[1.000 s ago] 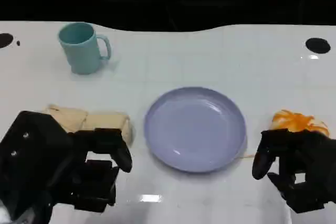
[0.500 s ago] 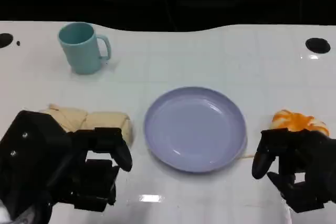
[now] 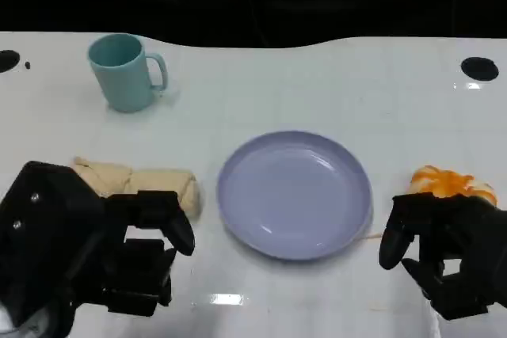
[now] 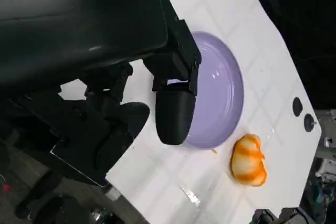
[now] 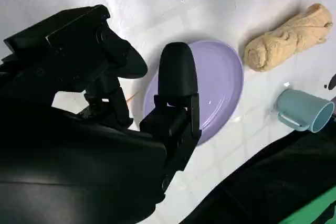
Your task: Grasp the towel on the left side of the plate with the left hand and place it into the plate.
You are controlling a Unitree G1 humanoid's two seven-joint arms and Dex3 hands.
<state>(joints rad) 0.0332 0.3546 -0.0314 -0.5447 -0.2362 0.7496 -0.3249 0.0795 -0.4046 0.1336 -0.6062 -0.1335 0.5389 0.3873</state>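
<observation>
**A:** Where was the towel [image 3: 146,183] relative to the left hand [image 3: 87,251]?

**B:** Just beyond the fingertips, lying as a beige roll on the table [image 3: 317,85], beside the purple plate [image 3: 295,194] but not on it. The left hand held nothing; its fingers were apart, hooked forward, and I saw no contact with the cloth.

**A:** And the right hand [image 3: 444,255]?

**B:** It rested near its own side of the plate, fingers loosely curled and apart around nothing, with an orange object just past them.

**A:** What could have gone wrong from there?

**B:** I judged the roll's near edge sat partly under the hand, so a reach coming down too close in could have pressed on top of it rather than closing around it. A grip on a single outer fold might have let the roll unwind and trail off the plate's rim. The teal mug [image 3: 125,71] stood well beyond the towel, so it seemed a small risk unless the reach overshot.

**A:** Any change from a second before?

**B:** Slight. The left hand had shifted slightly outward. The towel, plate and mug lay where they had been, and the right hand had barely shifted.
</observation>
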